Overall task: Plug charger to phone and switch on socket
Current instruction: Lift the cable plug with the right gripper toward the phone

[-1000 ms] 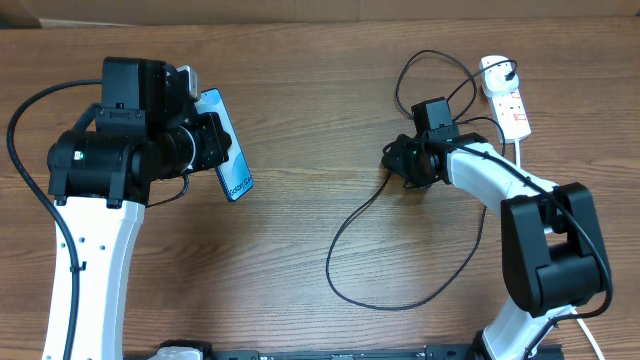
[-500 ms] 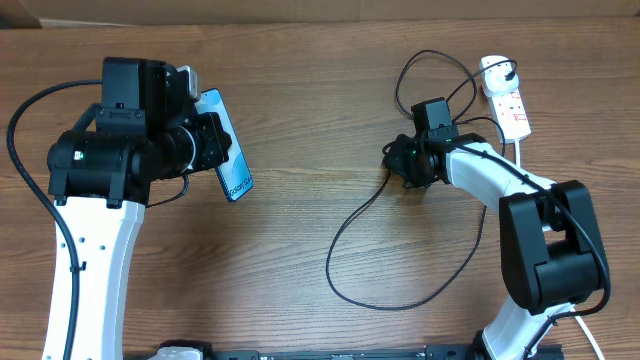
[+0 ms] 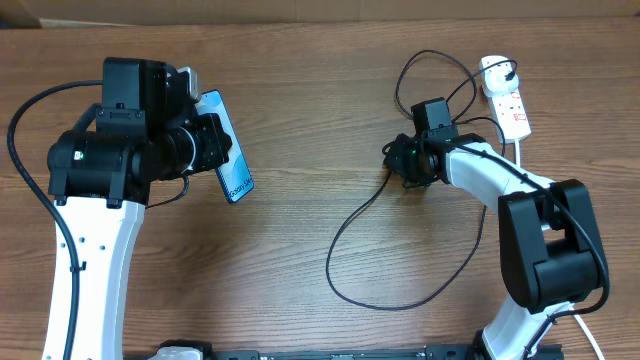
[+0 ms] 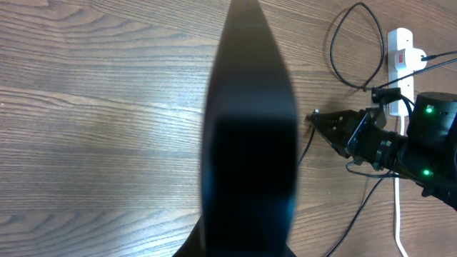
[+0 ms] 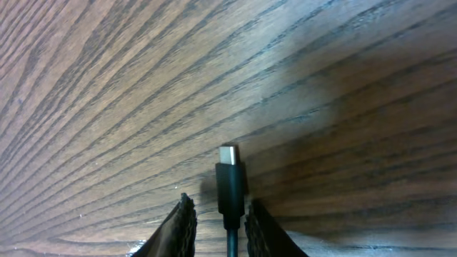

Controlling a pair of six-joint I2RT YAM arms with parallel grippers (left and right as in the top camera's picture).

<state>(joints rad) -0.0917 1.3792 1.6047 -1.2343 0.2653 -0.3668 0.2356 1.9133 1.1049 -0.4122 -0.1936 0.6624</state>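
Seen from overhead, the left end effector (image 3: 218, 140) sat at about 9 o'clock on the desk (image 3: 300, 90), closed on the phone (image 3: 238, 178). The phone was held clear of the wood, its long axis running from 11 toward 5 o'clock and its lit blue screen facing 3 o'clock. In the left wrist view the phone (image 4: 248, 143) filled the middle as a dark, blurred edge-on slab, and the fingers themselves could not be made out.

The right end effector (image 3: 397, 160) lay at roughly 2 o'clock from the desk's centre, pointing toward 9 o'clock. It was narrow, still slightly open around the charger's connector. In the right wrist view the small metal-ended connector (image 5: 228, 178) stuck out toward 12 o'clock between the two fingers (image 5: 184, 221), close above the wood grain.

From there the thin black cable swept in a wide loop toward 6 o'clock, then back up. The socket (image 3: 508, 100) rested at the 2 o'clock corner with a black plug (image 3: 497, 72) seated at its far end, a white cord (image 3: 520, 150) trailing from it toward 6 o'clock.
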